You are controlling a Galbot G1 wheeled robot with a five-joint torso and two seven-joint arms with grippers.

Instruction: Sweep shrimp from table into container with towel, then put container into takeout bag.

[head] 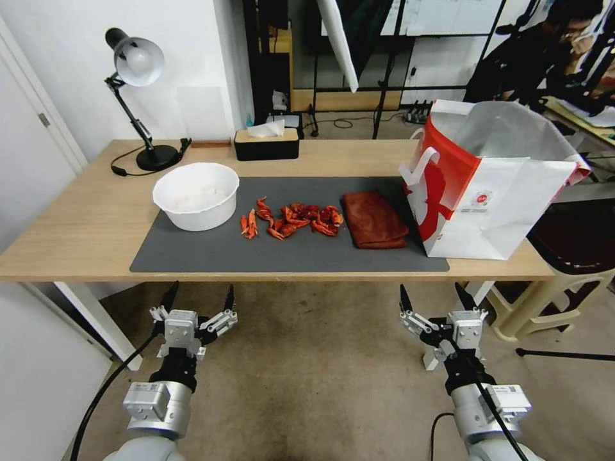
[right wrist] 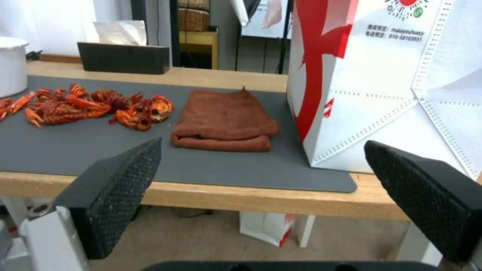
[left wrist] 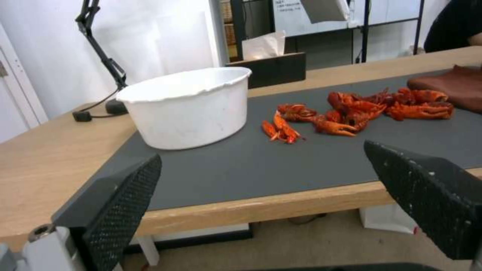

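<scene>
Red-orange shrimp point(head: 291, 219) point(left wrist: 351, 111) point(right wrist: 90, 105) lie in a loose pile on the dark grey mat, mid table point(head: 77, 230). Left of them stands the white round container point(head: 196, 194) point(left wrist: 188, 107), upright. A folded rust-red towel point(head: 373, 219) point(right wrist: 226, 120) lies right of the pile. The white takeout bag point(head: 493, 186) point(right wrist: 391, 82) with its red side panel stands open at the mat's right end. My left gripper point(head: 198, 301) point(left wrist: 266, 195) and right gripper point(head: 435, 298) point(right wrist: 261, 192) hang open in front of the table's front edge, holding nothing.
A black tissue box point(head: 266, 142) and a desk lamp point(head: 138, 96) stand along the table's far edge. A beige plastic stool point(head: 564, 282) sits right of the table. Bare floor point(head: 314, 371) lies under my arms.
</scene>
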